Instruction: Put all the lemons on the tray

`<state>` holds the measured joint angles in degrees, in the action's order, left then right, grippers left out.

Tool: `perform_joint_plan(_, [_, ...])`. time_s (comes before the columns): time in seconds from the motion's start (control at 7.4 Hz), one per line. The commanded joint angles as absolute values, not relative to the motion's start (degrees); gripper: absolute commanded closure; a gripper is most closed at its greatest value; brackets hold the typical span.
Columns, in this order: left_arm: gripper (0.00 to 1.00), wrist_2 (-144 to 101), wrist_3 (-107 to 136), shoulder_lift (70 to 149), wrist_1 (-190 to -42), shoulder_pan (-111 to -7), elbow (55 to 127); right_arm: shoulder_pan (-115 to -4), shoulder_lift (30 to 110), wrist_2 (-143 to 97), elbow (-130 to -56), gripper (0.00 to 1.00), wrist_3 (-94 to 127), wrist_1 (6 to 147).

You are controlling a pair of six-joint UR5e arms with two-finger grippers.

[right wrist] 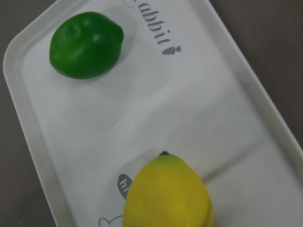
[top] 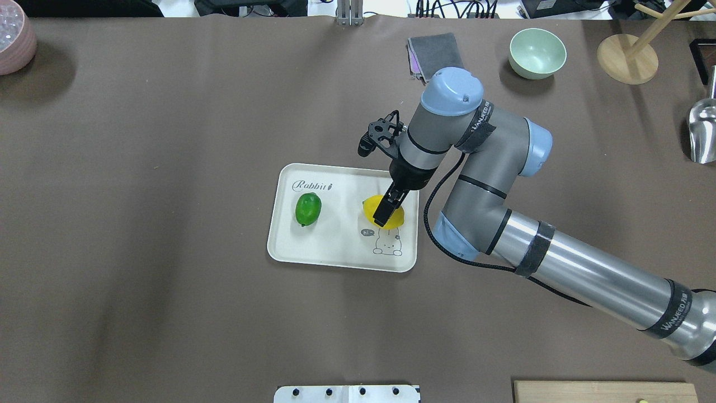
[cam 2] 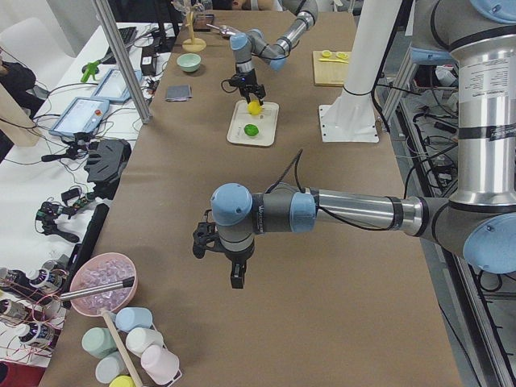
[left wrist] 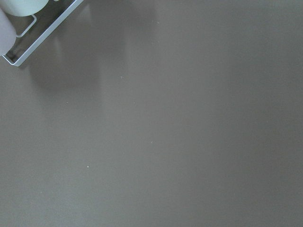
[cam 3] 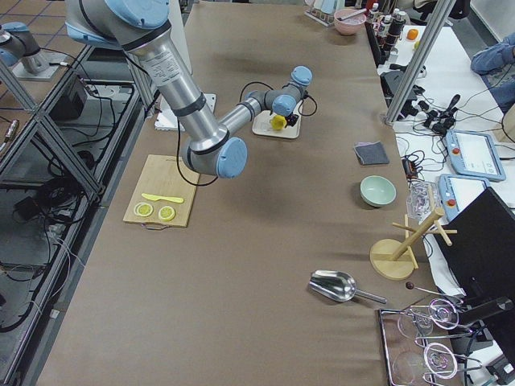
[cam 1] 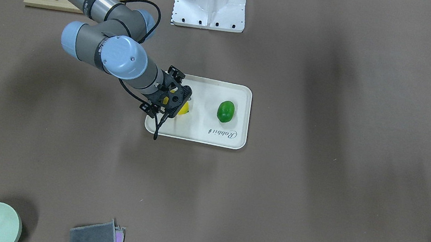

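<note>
Yellow lemon, dark green lemon, cream tray with grey script, brown table

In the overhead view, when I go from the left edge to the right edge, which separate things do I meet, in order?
pink bowl → green lemon → yellow lemon → grey cloth → green bowl → wooden stand → metal scoop

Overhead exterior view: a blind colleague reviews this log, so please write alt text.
The right gripper meets a yellow lemon over a cream tray. A green lemon lies on the same tray, apart from the yellow one.
</note>
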<state>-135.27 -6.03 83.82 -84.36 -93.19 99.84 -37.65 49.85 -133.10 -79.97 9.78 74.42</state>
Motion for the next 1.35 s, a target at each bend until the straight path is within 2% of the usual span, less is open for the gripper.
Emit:
perform_joint_plan(0.0, [0.02, -135.26, -3.28, 84.55, -88.84, -93.25, 97.47, -41.37, 49.57, -135.16, -80.24, 0.01, 9.84, 74.88])
perform_joint_plan(0.27, [0.02, -134.91, 0.06, 85.95, -89.47, -92.29, 97.64, -47.78, 51.23, -138.77, -80.68, 0.01, 9.84, 74.88])
perform_joint_plan(0.68, [0.02, -135.0, 1.93, 86.14, -89.56, -91.49, 97.56, -53.07, 58.6, -139.39, -85.41, 0.01, 9.32, 74.79])
perform_joint_plan(1.22, [0.02, -134.91, 1.85, 85.69, -89.56, -91.58, 97.38, -63.61, 68.0, -139.13, -87.01, 0.01, 9.4, 74.88])
